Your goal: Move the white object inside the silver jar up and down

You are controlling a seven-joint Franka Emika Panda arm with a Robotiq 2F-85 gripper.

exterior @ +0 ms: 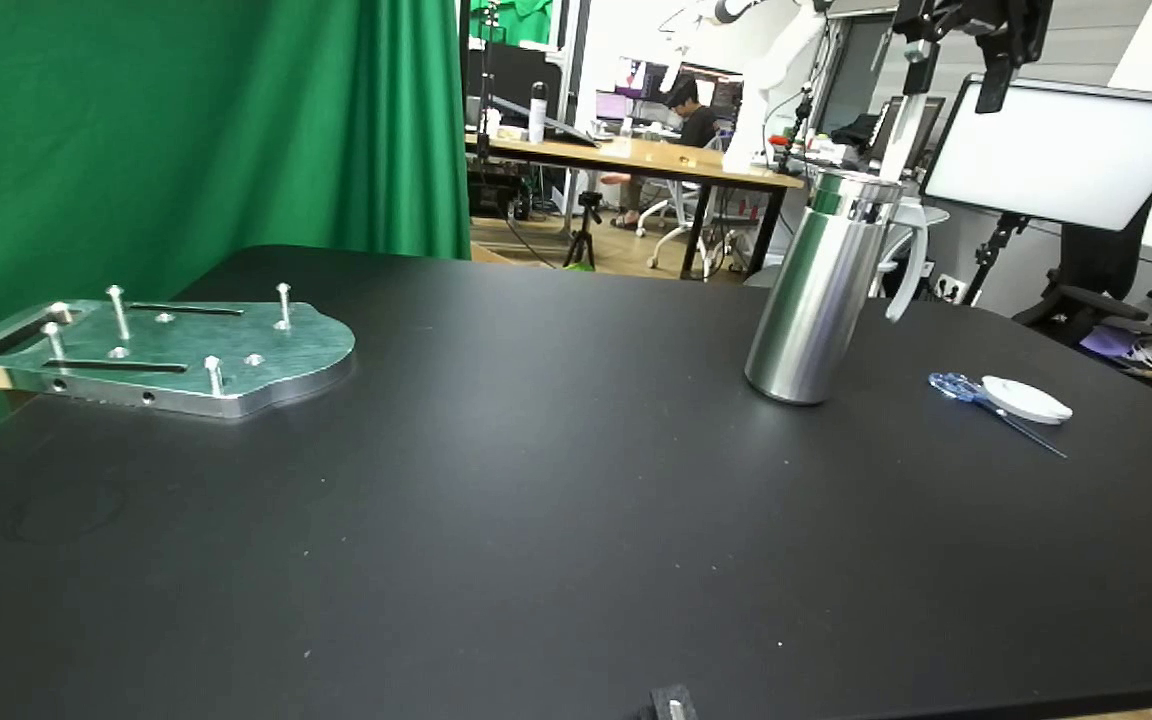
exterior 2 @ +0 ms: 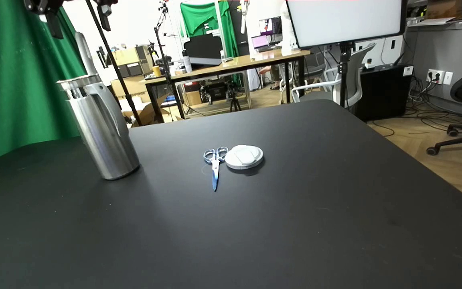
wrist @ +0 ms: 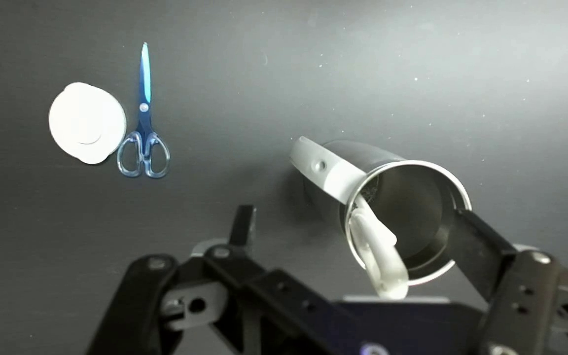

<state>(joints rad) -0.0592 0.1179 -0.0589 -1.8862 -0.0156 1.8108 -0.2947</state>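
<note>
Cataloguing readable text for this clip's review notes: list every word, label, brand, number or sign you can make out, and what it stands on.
No text can be read with certainty.
Cardboard box in the background: faint print, too blurred.
White label on the black cabinet: too small.
Purple-tinted screen in the background: too small.
Silver jar, white object, scissors: no lettering visible.

Gripper (wrist: 355,209) spread wide, 2 fingers (wrist: 243,228) apart — white object (wrist: 381,262) poking from silver jar (wrist: 414,204) — scissors (wrist: 144,123) beside white disc (wrist: 88,122).
</note>
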